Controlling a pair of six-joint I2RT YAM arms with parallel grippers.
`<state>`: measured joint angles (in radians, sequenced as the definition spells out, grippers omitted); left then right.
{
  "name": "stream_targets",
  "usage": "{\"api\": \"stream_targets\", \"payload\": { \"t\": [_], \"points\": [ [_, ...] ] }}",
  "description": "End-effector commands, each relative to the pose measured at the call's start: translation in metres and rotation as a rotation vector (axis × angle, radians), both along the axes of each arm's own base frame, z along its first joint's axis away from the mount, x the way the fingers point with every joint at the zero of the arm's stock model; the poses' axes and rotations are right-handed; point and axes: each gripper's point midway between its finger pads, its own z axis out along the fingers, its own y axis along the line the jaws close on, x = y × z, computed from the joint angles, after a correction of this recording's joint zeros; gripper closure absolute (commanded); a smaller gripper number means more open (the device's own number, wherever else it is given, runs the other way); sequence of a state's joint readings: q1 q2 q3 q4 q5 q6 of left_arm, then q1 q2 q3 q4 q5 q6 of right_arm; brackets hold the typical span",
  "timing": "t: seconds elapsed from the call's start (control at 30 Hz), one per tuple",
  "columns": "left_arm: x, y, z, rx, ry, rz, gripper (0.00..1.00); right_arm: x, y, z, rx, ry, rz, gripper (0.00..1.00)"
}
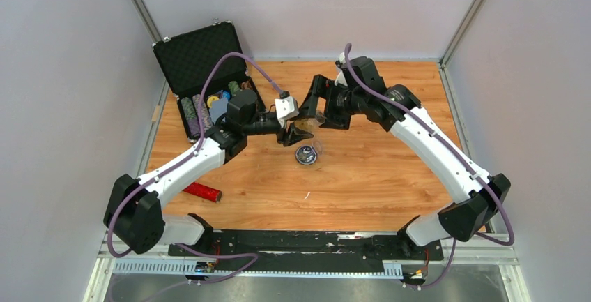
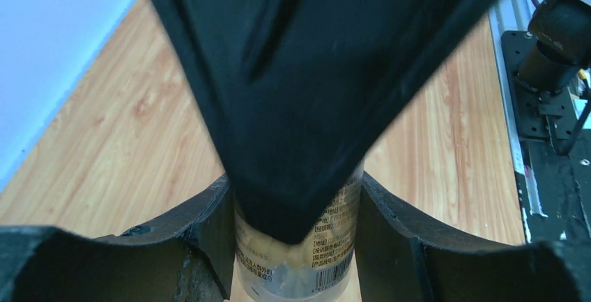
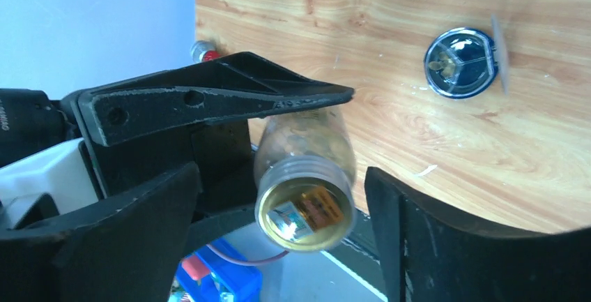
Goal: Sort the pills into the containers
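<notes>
My left gripper [image 2: 296,185] is shut on a clear pill bottle [image 2: 327,253] with a printed label and pale pills inside, held above the wooden table. In the right wrist view the bottle's threaded mouth [image 3: 304,208] faces the camera, with an orange and white packet showing inside. My right gripper [image 3: 282,180] is open, its fingers standing either side of the mouth with gaps. One right finger blocks most of the left wrist view. The container, a small round divided dish [image 1: 306,154], sits on the table just below the grippers, with pills in one compartment [image 3: 440,65].
An open black case [image 1: 202,65] with poker chips stands at the back left. A red cylinder [image 1: 202,192] lies near the front left. A thin clear lid [image 3: 499,51] leans beside the dish. White walls enclose the table.
</notes>
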<state>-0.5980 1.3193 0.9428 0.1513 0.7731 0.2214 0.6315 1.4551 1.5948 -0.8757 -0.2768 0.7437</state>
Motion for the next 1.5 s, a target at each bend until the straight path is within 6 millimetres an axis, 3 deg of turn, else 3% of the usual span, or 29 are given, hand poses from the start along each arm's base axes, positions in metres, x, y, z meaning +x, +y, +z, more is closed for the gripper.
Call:
{"api": "stream_targets", "payload": {
  "t": [0.0, 0.2, 0.3, 0.4, 0.77, 0.83, 1.0, 1.27, 1.47],
  "points": [
    [0.004, -0.002, 0.036, -0.073, -0.118, 0.02, 1.0, 0.003, 0.013, 0.042, 0.119, -0.044, -0.038, 0.02],
    [0.002, -0.003, 0.025, -0.05, -0.047, 0.016, 1.0, 0.014, -0.025, 0.068, 0.04, -0.405, 0.061, 0.0],
    [-0.007, -0.005, 0.025, -0.053, -0.036, -0.032, 1.0, -0.002, -0.03, 0.076, -0.011, -0.601, 0.275, 0.0],
    [-0.021, -0.008, 0.026, -0.053, -0.015, -0.119, 1.0, -0.032, -0.031, 0.07, -0.034, -0.712, 0.51, 0.0],
    [-0.051, -0.009, 0.032, -0.02, 0.041, -0.305, 0.96, -0.05, -0.035, 0.044, -0.096, -0.669, 0.693, 0.08],
    [-0.053, -0.009, 0.033, -0.017, 0.043, -0.318, 0.95, -0.049, -0.035, 0.04, -0.103, -0.664, 0.697, 0.13],
    [-0.054, -0.01, 0.035, -0.015, 0.047, -0.335, 0.95, -0.042, -0.032, 0.041, -0.101, -0.66, 0.678, 0.37],
    [-0.051, -0.011, 0.036, -0.018, 0.044, -0.33, 0.95, -0.038, -0.024, 0.033, -0.069, -0.595, 0.656, 0.55],
    [-0.045, -0.012, 0.035, -0.013, 0.03, -0.295, 0.96, -0.032, -0.015, 0.031, -0.021, -0.49, 0.579, 0.8]
  ]
}}
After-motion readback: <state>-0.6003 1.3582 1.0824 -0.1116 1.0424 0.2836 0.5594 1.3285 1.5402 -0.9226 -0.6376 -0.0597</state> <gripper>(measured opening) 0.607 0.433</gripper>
